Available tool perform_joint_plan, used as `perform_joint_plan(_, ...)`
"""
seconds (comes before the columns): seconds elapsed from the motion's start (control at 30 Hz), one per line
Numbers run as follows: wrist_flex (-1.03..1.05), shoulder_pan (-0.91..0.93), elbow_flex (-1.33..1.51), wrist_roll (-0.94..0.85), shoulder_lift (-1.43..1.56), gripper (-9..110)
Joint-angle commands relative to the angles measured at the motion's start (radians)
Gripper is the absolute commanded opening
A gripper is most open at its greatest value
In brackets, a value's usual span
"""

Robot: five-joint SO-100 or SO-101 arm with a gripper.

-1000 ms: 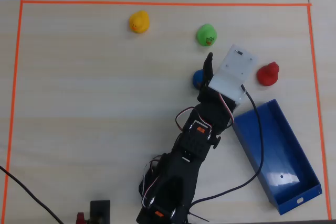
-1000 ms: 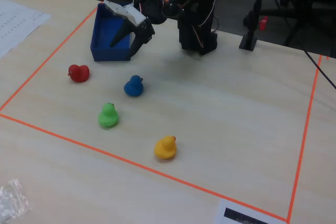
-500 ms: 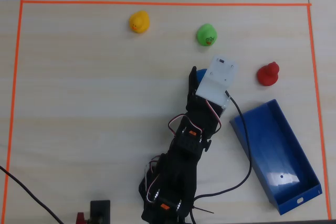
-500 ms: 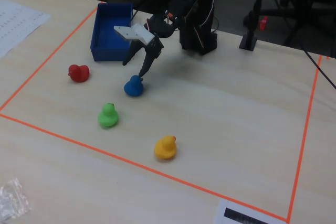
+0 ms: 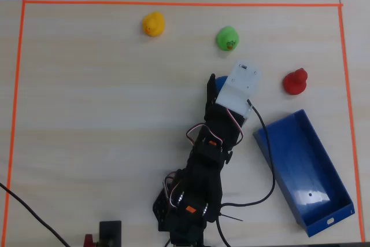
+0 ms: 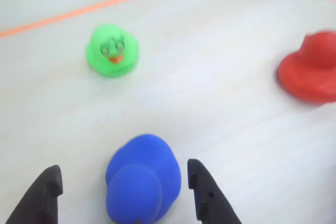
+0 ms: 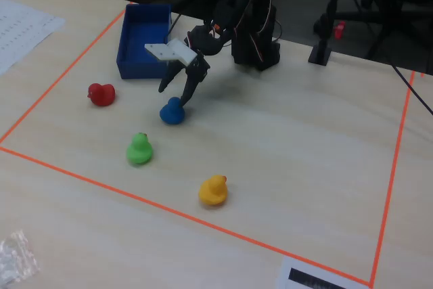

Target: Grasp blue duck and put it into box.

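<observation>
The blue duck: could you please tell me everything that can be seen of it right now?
The blue duck is a small, rounded toy of matte, rubbery-looking blue, a round head on a wider body. It sits upright on the pale wooden table, between the open fingers of the gripper; neither finger visibly touches it in the wrist view. In the fixed view it lies near the green duck and outside the box. From overhead the arm hides most of it.

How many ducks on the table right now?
4: yellow duck and green duck at the far side, red duck near the box, blue duck between the open gripper fingers.
</observation>
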Motion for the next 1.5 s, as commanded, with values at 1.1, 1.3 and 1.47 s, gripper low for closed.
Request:
perform_joint_plan(1.1,-0.167,0.008,-0.115,0.015,-0.302,17)
perform_joint_plan(1.3,-0.184,0.011,-0.098,0.044,-0.282,0)
perform_joint_plan(1.47,-0.160,0.005,-0.083,0.048,-0.249,0)
